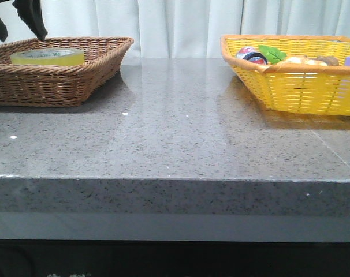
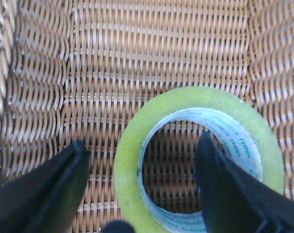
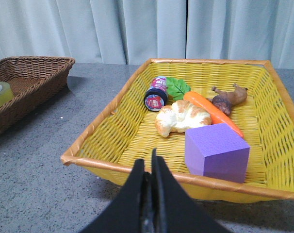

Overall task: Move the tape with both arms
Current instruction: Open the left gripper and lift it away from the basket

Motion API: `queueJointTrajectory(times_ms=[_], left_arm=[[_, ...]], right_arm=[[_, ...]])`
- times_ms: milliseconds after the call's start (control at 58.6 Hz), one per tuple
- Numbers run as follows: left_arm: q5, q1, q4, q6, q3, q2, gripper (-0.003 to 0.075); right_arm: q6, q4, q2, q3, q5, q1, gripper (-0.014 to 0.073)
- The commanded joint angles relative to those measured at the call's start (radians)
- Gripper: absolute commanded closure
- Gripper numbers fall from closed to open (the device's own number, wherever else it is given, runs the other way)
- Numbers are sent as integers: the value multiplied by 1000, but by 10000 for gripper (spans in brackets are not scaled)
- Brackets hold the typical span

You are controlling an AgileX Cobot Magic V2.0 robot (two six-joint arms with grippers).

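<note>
Left pincer [image 2: 142, 155] hangs over the brown wicker basket [image 1: 100, 63] at the desk's [image 1: 175, 133] left end, fingers [image 2: 64, 174] spread wide and released; one tip sits over the hole of the tape [image 2: 137, 145], the other outside its rim. Tape lies flat on the basket floor. Right pincer [image 3: 150, 167], clenched w/ nothing in it, hovers at the near rim of the yellow basket [image 3: 108, 126], which holds a purple block [image 3: 217, 153], carrot [image 3: 210, 109], bread roll [image 3: 181, 116] & small tin [image 3: 155, 96].

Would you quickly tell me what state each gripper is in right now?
Left gripper: open, straddling one wall of the tape in the brown basket, not gripping it.
Right gripper: shut, holding nothing, near the yellow basket.
</note>
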Motion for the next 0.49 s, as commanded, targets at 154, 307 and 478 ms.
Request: queueJointTrajectory(times_ms=[154, 307, 478], left_arm=[[-22, 1, -13, -8, -42, -63, 603], [-22, 1, -13, -8, -42, -65, 740], [-24, 1, -10, -6, -40, -104, 740]], right_arm=[[-10, 6, 4, -26, -80, -4, 662], [-10, 6, 4, -26, -80, -4, 662], [-10, 6, 4, -26, -80, -4, 662]])
